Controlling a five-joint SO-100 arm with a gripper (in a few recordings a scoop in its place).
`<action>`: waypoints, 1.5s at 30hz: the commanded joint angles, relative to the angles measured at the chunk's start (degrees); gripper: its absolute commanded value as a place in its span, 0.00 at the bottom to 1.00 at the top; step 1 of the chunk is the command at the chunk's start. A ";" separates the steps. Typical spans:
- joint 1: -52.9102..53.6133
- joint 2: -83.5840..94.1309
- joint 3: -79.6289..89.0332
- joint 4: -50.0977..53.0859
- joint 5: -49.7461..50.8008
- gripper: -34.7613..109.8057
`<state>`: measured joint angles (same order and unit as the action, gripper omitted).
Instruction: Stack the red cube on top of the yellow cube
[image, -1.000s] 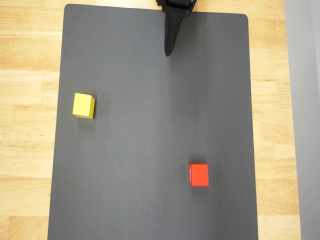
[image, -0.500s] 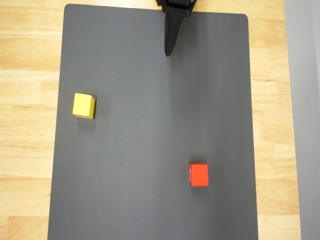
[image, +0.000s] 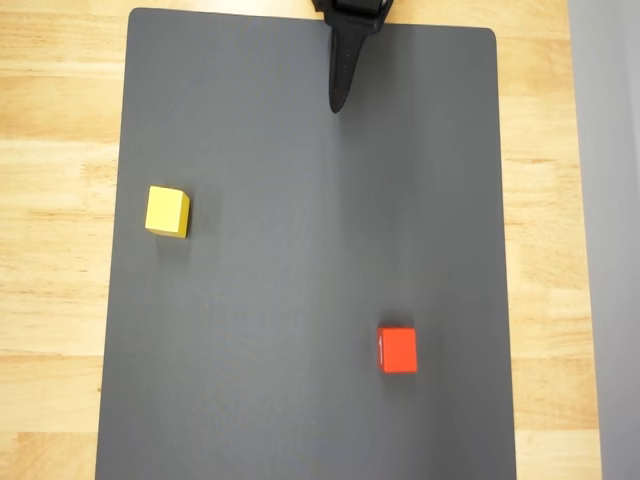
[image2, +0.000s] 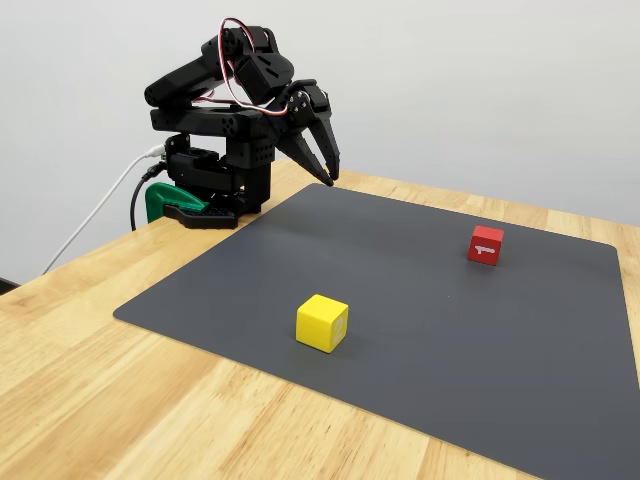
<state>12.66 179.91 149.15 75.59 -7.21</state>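
Two cubes lie on my work surface, both resting flat on the dark grey mat (image: 300, 250) and well apart from each other. I see two markings: a faint one on a side face of the yellow cube, and a pale mark on the side face of the red cube (image2: 485, 244), letter-like but too small for me to identify with certainty; I see no other writing or brand on any item. The red cube (image: 397, 350) is small, bright red-orange and matte, sitting in the lower right part of the mat in the overhead view, with a thin pale edge of that mark showing on its left side. The yellow cube (image: 167, 211) is bright and matte, of similar size, near the mat's left edge in the overhead view; in the fixed view it (image2: 322, 322) stands nearest the camera, square on its base. Nothing lies between the two cubes, and the mat around each is bare. My gripper (image2: 322, 160) hangs forward of the arm's base at the far edge of the mat, fingers pointing down, tips drawn together and holding nothing; in the overhead view it (image: 340, 100) shows as a single dark point at the mat's top edge, well clear of both cubes. Red and white wires loop over the black arm (image2: 225, 115), a green clamp (image2: 160, 200) secures its base to the wooden table (image2: 100, 400), and a white cable (image2: 100, 215) trails off to the left.
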 joint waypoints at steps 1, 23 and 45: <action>0.88 0.18 0.00 0.35 0.18 0.24; 0.35 0.18 0.00 0.00 -0.18 0.29; -0.79 0.18 -1.23 1.41 -9.05 0.33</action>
<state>13.01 179.91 149.15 75.85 -15.56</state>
